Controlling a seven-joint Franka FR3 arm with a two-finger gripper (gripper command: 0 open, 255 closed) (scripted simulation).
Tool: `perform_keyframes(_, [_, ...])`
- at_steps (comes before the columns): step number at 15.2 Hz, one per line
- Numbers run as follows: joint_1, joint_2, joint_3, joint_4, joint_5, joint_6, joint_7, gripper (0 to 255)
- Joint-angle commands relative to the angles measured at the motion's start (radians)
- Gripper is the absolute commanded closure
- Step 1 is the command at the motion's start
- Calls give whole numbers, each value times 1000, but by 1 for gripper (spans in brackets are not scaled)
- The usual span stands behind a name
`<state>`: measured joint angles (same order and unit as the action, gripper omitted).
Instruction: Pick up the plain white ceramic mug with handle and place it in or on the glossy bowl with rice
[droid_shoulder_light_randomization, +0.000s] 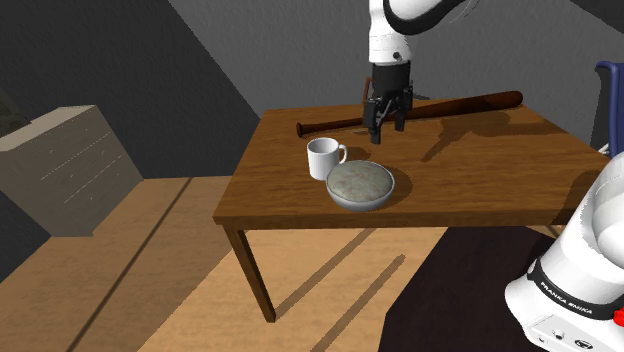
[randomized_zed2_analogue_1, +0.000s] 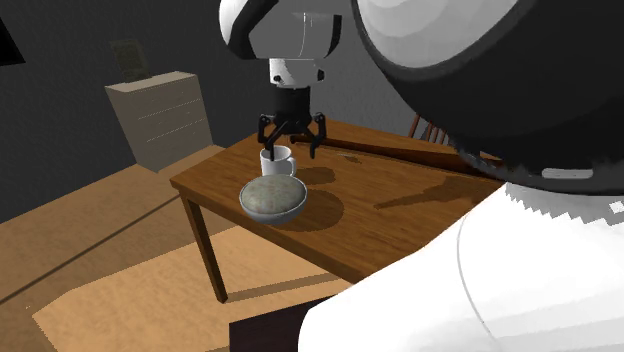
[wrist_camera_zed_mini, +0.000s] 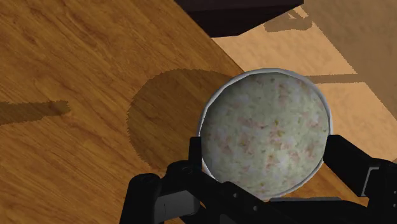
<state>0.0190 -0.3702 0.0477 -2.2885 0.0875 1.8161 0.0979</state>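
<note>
wooden table (droid_shoulder_light_randomization: 480, 190) | white mug (droid_shoulder_light_randomization: 322, 158) just beside grey bowl (droid_shoulder_light_randomization: 361, 186), maybe touching | dark bat (droid_shoulder_light_randomization: 410, 113) lying beyond them

The room is dim: the grey walls (droid_shoulder_light_randomization: 130, 60) stay murky and the floor (droid_shoulder_light_randomization: 130, 270) is unevenly lit, with a paler patch under the tabletop (droid_shoulder_light_randomization: 500, 175). Light falls from high on the shoulder view's left. The arm (droid_shoulder_light_randomization: 395, 35) therefore throws a long dark shadow rightward across the wood, and the table legs (droid_shoulder_light_randomization: 255, 275) streak the floor the same way. The white mug (droid_shoulder_light_randomization: 322, 158) catches the light brightly. In the wrist view the bowl (wrist_camera_zed_mini: 267, 127) casts a hard-edged round shadow. In the second exterior view the arm's near bulk shows a stair-stepped edge.
</note>
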Motion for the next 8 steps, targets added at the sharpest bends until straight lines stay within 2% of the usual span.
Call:
perform_keyframes(1, [4,81,12,54,-4,35,12,0])
perform_keyframes(8, [17,346,41,251,-40,122,50,0])
